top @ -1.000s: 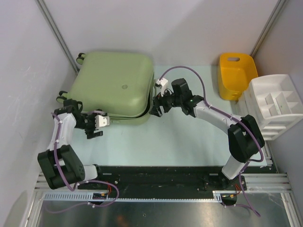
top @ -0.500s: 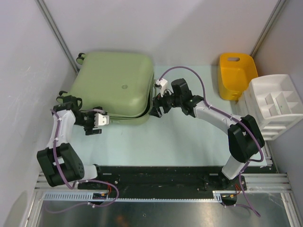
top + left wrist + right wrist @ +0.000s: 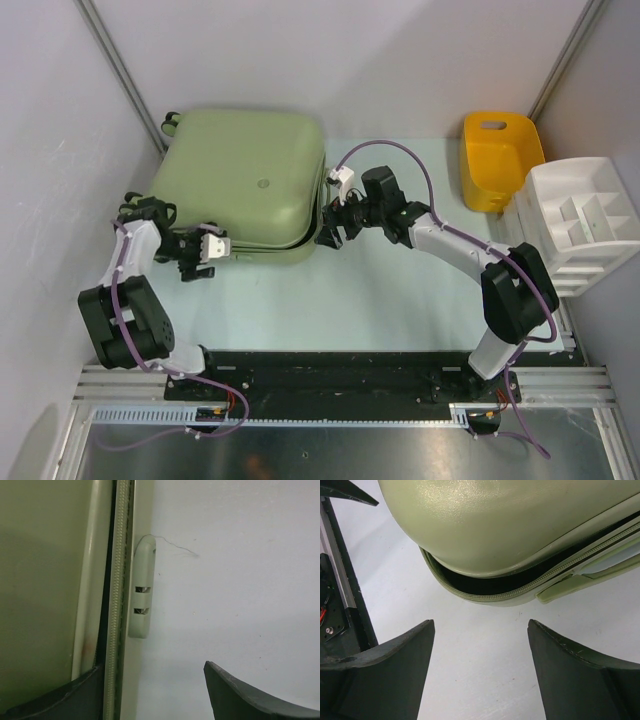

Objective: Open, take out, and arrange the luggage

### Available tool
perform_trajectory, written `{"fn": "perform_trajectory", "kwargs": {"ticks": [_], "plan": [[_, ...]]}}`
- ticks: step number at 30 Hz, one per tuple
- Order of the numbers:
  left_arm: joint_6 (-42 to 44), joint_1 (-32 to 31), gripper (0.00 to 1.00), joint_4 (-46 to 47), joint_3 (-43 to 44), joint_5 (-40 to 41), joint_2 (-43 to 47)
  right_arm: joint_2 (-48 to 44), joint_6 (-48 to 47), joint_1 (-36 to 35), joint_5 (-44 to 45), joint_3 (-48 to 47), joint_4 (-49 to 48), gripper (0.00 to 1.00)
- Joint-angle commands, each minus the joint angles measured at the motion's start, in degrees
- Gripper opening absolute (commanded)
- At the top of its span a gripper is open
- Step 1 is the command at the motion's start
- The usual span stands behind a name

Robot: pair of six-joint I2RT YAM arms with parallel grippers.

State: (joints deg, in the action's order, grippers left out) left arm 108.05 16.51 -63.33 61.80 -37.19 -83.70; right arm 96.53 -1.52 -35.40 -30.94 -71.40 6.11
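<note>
The luggage (image 3: 240,180), a pale sage-green hard-shell suitcase, lies flat at the back left of the table. My left gripper (image 3: 200,252) stands open at its near edge. In the left wrist view the left gripper (image 3: 152,680) straddles the zip seam (image 3: 117,605), one finger over the shell and one over the table, beside a small green foot (image 3: 141,595). My right gripper (image 3: 330,228) is open at the suitcase's near right corner. In the right wrist view that gripper (image 3: 480,625) holds nothing, and the luggage (image 3: 500,525) shows a dark gap (image 3: 485,580) between its shells.
A yellow plastic tub (image 3: 500,160) stands at the back right, with a white divided organizer tray (image 3: 585,225) beside it against the right wall. Walls close in on the left and back, and a metal post (image 3: 120,70) runs behind the suitcase.
My left arm has swung its forearm back, carrying the gripper slightly closer along the suitcase's near edge. The right arm has barely moved.
</note>
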Motion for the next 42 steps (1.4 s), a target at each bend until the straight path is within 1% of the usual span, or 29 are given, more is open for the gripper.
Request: {"fn": "perform_trajectory", "kwargs": {"ticks": [1,3,5,6,7,8,9,11,13,17,19,23,27,30,36,39,42], "plan": [[4.89,-0.43,0.81,3.9,-1.76,-1.31,-0.67,-0.2,-0.41,0.24,-0.79,-2.08,-0.75,0.81],[3.75,-0.43,0.81,6.19,-2.99,-1.57,-0.76,-0.12,-0.41,0.24,-0.53,-2.08,-0.4,0.81],[2.52,-0.6,0.83,12.24,-6.41,-2.27,0.2,-0.12,-0.33,0.15,-0.35,-2.08,-0.4,0.81],[1.91,-0.69,0.85,17.4,-8.0,-2.27,0.99,-0.12,-0.33,0.15,-0.26,-2.08,-0.48,0.81],[1.81,-0.69,0.86,20.15,-11.4,-2.8,2.65,-0.12,-0.41,0.15,-0.18,-2.08,-0.4,0.82],[1.73,-0.69,0.87,22.7,-13.01,-3.06,3.88,-0.12,-0.41,0.07,-0.09,-2.08,-0.48,0.82],[1.46,-0.69,0.89,27.34,-14.5,-3.24,4.85,-0.29,-0.41,0.07,-0.09,-2.08,-0.48,0.82],[1.03,-0.69,0.98,31.23,-18.02,-4.64,7.67,-0.29,-0.41,0.07,0.09,-2.17,-0.22,0.82],[-0.9,-0.61,1.0,34.32,-18.73,-6.05,9.08,-0.29,-0.5,-0.2,0.18,-2.17,-0.13,0.83],[-4.33,-0.95,1.0,34.94,-16.37,-8.86,11.88,-0.82,-1.29,-0.46,0.18,-2.08,-0.22,0.84],[-4.78,-0.96,1.0,35.12,-15.05,-9.48,13.21,-1.08,-1.91,-0.72,0.44,-2.08,0.04,0.84],[-8.63,-0.96,1.0,35.12,-11.8,-10.88,15.41,-1.52,-3.58,-0.81,0.44,-2.08,0.31,0.84],[-8.91,-1.13,1.0,35.12,-10.3,-11.33,16.64,-1.87,-5.51,-1.08,0.0,-2.08,1.1,0.84],[-9.7,-1.05,1.0,35.12,-9.16,-11.41,15.85,-2.22,-6.91,-1.34,0.18,-2.08,1.45,0.84],[-14.7,-1.13,1.0,35.12,-3.19,-13.26,14.8,-2.75,-8.68,-2.13,1.32,-2.08,-0.57,0.83],[-18.13,-1.13,1.0,35.12,1.55,-14.14,13.31,-2.75,-8.85,-2.31,1.32,-2.08,-0.84,0.83],[-21.47,-1.39,1.0,35.12,9.01,-13.61,10.15,-2.66,-9.11,-2.74,1.49,-2.08,-0.66,0.83]]}}
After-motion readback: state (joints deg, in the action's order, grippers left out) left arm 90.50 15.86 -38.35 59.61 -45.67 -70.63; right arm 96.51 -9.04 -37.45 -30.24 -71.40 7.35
